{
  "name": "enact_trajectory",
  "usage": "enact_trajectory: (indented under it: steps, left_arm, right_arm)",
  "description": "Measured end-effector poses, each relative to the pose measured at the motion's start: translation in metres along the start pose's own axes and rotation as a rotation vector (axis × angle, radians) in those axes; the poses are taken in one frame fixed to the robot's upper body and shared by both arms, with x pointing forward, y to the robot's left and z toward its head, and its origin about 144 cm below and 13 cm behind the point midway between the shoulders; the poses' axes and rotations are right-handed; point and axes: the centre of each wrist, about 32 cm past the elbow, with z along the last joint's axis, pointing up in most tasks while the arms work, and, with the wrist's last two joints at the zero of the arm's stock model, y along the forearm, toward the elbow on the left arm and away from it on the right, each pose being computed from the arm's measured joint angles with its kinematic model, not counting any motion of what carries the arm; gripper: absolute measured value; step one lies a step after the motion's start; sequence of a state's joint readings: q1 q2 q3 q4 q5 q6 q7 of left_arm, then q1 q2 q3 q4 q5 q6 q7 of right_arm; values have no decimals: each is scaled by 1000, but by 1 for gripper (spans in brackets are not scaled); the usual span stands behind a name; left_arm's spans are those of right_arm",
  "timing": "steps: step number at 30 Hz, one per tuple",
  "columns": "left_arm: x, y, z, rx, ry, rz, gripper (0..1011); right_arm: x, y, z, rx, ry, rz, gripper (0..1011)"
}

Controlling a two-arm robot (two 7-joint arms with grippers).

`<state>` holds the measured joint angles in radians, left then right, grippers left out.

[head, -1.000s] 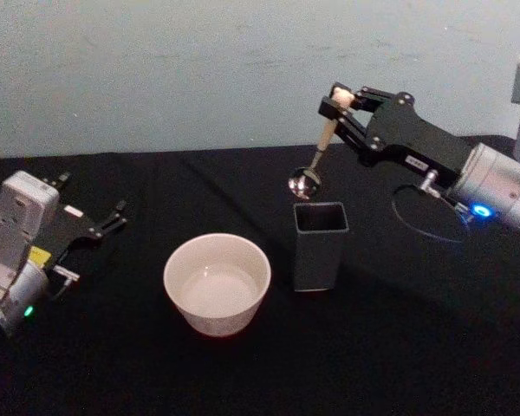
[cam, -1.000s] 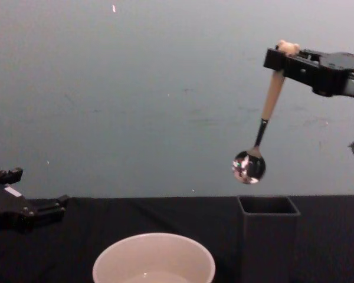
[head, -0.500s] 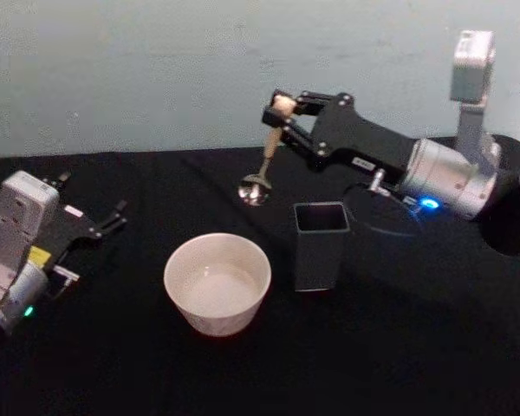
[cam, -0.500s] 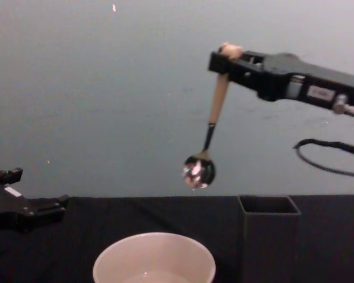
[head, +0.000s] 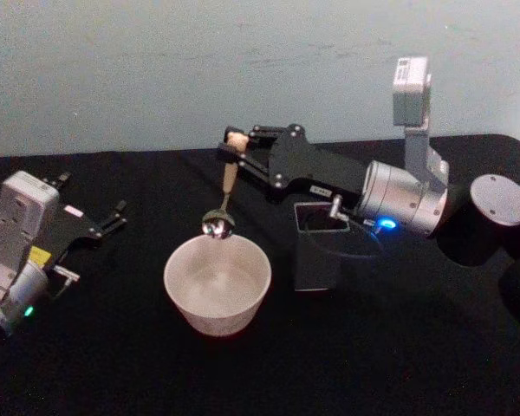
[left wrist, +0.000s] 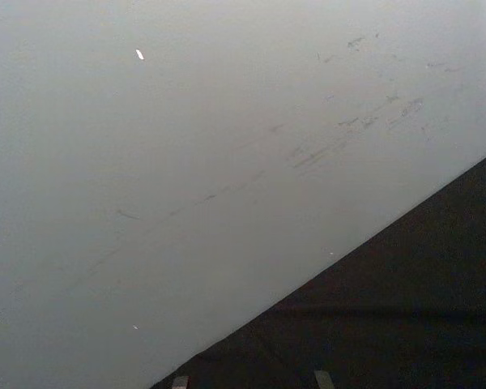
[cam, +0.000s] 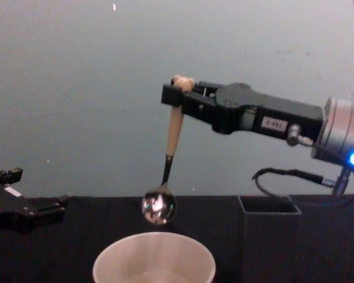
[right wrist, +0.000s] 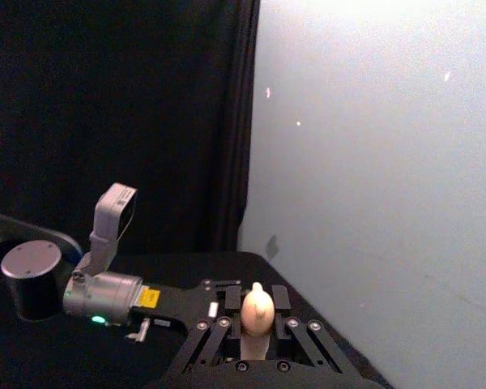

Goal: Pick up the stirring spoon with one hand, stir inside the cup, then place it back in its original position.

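Table (head: pixel 373 364): was draped in black cloth and carried the cup and the holder.
Right gripper (head: pixel 236 144): reached in from the right, past the holder, and hung high over the far side of the cup; its fingers were pinched on the top of the spoon's handle, with the small animal head poking out above them.
Left gripper (head: pixel 88 198): was held low above the table's left edge, well apart from the cup, with its fingers spread and nothing between them.
Cup (head: pixel 217 282): stood upright near the middle of the table, wide and cream-white, just left of the holder and not touching it.
Holder (head: pixel 319 260): was a dark grey square box, upright, with its top open.
Stirring spoon (head: pixel 226 191): hung almost straight down from the right gripper, tilted slightly, with its shiny bowl just above the cup's far rim, clear of the cup and the table.
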<state>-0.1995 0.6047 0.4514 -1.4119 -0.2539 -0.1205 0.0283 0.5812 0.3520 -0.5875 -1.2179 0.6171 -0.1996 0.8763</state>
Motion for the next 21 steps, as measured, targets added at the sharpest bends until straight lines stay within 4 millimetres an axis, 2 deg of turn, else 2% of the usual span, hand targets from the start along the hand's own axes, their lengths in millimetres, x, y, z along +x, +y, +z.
enact_trajectory:
  steps: [21]
  left_arm:
    - [0,0,0,0,0,0,1001]
  right_arm:
    - [-5,7,-33,-74,4,55,213]
